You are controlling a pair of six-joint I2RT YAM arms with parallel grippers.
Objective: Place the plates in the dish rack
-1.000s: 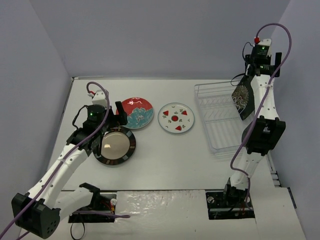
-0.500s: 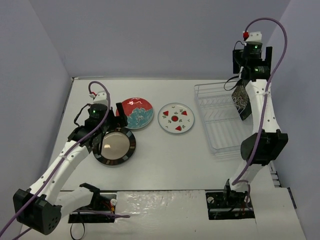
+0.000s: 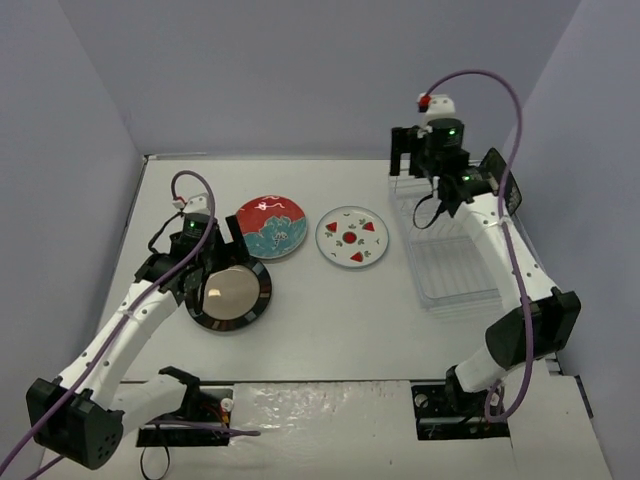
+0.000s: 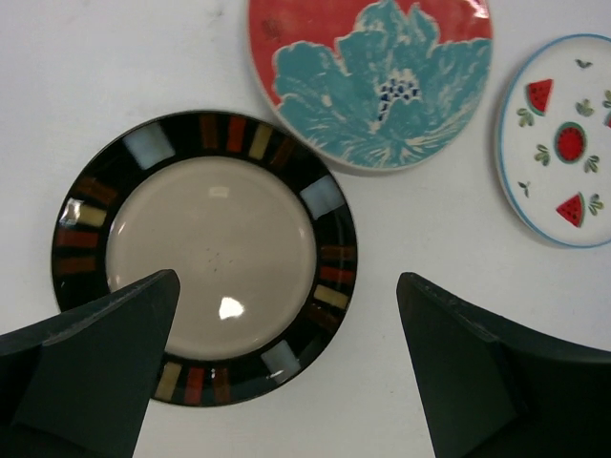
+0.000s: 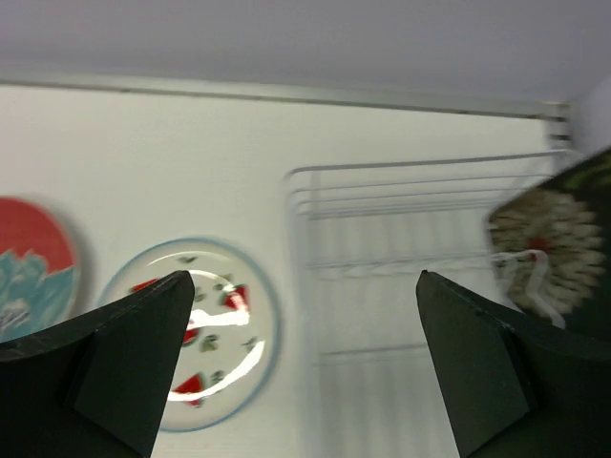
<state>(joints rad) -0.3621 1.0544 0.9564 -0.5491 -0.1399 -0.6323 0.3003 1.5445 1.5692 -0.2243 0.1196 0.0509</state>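
Observation:
Three plates lie flat on the table: a black-rimmed one with a beige centre, a red-and-teal floral one and a white watermelon one. A square black flowered plate stands on edge at the right side of the dish rack. My left gripper hangs open above the black-rimmed plate, holding nothing. My right gripper is open and empty, high over the rack's far left corner.
Walls close in the table at the back and on both sides. The rack fills the table's right part, close to the right wall. Both arm bases sit at the near edge, with purple cables looping above the arms.
The right arm swung left, away from the rack's right side, and the square plate stays standing in the rack. The left gripper barely shifted over the black-rimmed plate.

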